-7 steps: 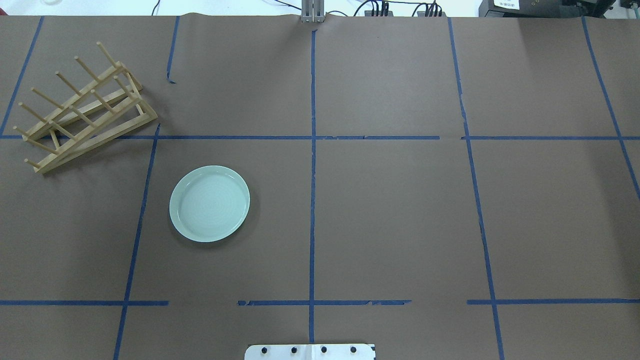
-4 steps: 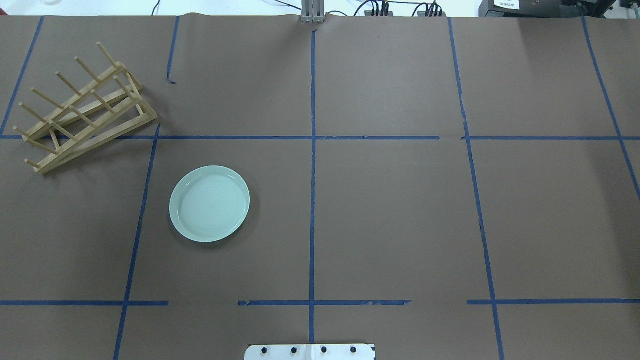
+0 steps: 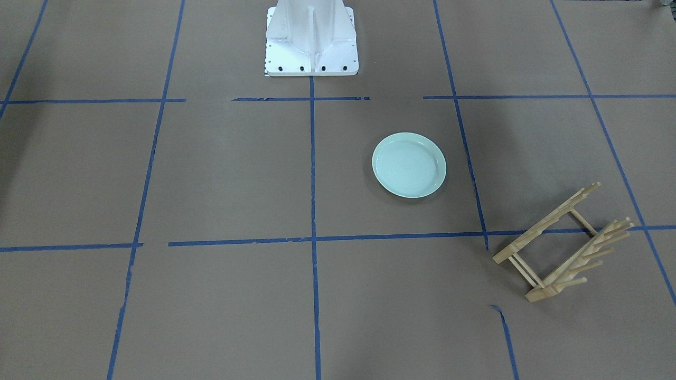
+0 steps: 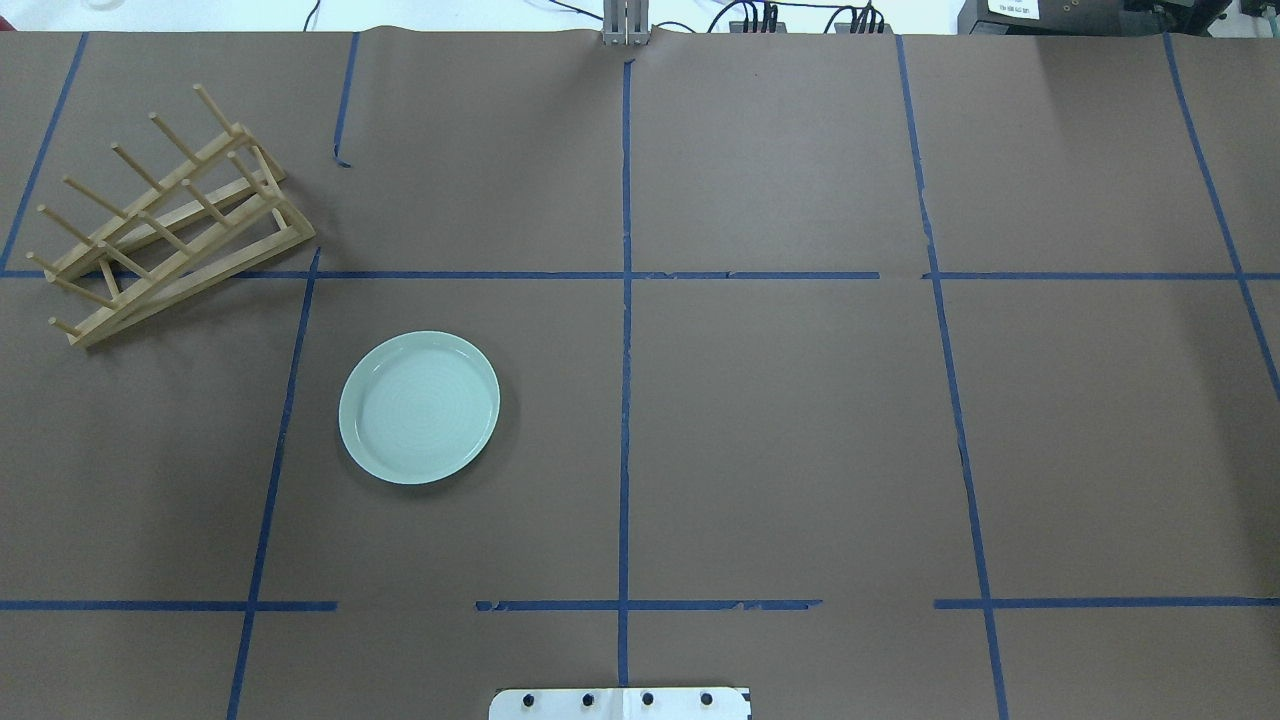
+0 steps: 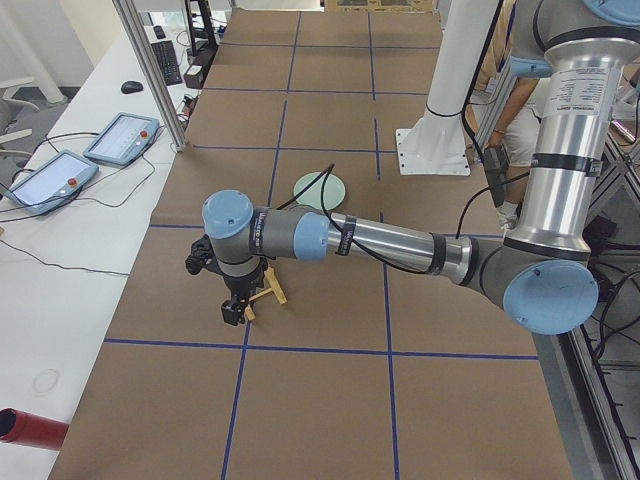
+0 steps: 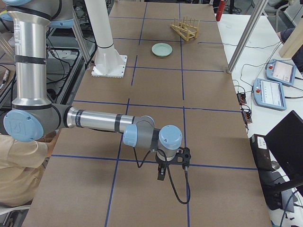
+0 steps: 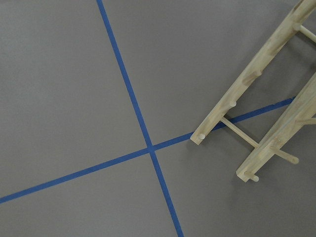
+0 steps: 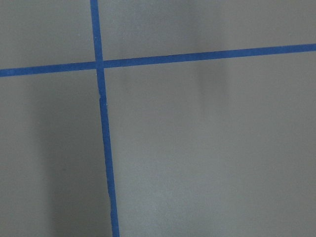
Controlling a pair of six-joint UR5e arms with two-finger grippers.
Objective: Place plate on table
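The pale mint-green plate lies flat on the brown paper table, in the left half of the overhead view, with nothing touching it. It also shows in the front-facing view, the left view and the right view. My left gripper shows only in the left view, hanging above the table by the peg rack, well away from the plate. My right gripper shows only in the right view, far from the plate. I cannot tell whether either is open or shut.
A light wooden peg rack stands empty at the far left, and also shows in the left wrist view. The white robot base sits at the near middle edge. An operator's tablets lie beyond the table's far edge.
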